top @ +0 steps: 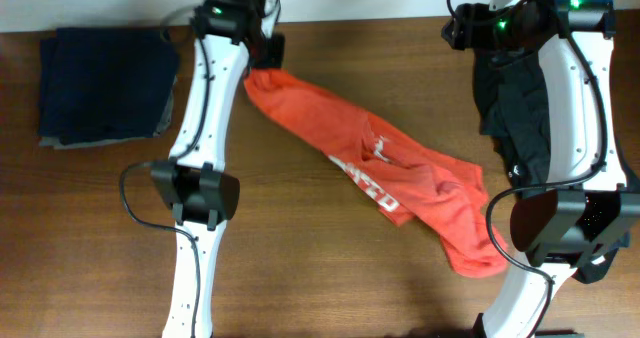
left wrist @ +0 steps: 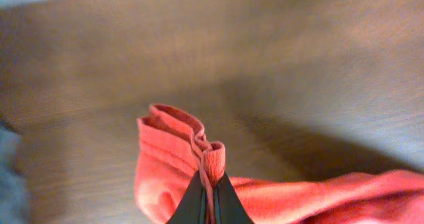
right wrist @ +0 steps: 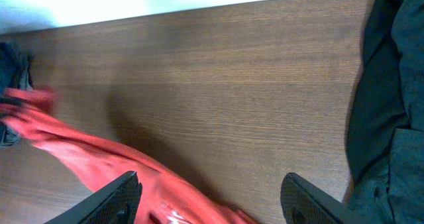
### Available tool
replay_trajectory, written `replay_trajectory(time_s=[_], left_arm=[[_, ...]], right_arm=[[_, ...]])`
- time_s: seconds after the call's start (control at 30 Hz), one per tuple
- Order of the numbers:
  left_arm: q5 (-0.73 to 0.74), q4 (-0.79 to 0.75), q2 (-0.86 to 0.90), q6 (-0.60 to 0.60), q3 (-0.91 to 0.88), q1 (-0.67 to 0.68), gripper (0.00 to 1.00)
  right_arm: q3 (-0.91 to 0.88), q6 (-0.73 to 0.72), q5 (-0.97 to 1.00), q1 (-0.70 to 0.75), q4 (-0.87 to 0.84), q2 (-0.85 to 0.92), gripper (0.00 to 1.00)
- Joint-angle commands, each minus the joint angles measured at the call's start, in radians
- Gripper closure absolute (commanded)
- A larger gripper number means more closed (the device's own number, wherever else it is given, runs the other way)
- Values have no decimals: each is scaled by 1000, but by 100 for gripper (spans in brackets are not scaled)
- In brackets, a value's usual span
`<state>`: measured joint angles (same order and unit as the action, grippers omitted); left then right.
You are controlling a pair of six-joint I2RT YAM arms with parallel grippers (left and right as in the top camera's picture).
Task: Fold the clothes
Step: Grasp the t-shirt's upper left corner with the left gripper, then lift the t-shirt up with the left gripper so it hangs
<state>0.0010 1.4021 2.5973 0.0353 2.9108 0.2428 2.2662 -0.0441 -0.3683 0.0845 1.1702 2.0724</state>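
The left hand (left wrist: 211, 184) pinched a bunched edge of the rumpled orange-red lettered shirt (top: 400, 178), which lay diagonally from the brown wooden counter's (top: 330, 278) far edge, likely to spread it; the right hand (right wrist: 211, 194) hung open.

Dark brown wood-grain table (top: 330, 248) fills nearly the whole view. Beyond table's far edge: plain whitish strip (top: 100, 3), wall or floor unclear. Light even, shadows soft on tabletop.

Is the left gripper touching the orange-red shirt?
Touching. The left wrist view shows the left gripper shut on a bunched fold of the orange-red shirt.
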Motion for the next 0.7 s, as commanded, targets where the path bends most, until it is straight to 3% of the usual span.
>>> replay_trajectory(time_s=[0.0,0.27,0.67], left_arm=[[-27,50,-31,6,228,-7,99],[-24,11,-182,6,227,-2,99],[-23,-270,-395,6,227,110,99]], right_arm=[[5,11,-13,3,-3,-3,28],[6,11,-122,5,-3,-8,28],[6,34,-183,103,13,-112,27]])
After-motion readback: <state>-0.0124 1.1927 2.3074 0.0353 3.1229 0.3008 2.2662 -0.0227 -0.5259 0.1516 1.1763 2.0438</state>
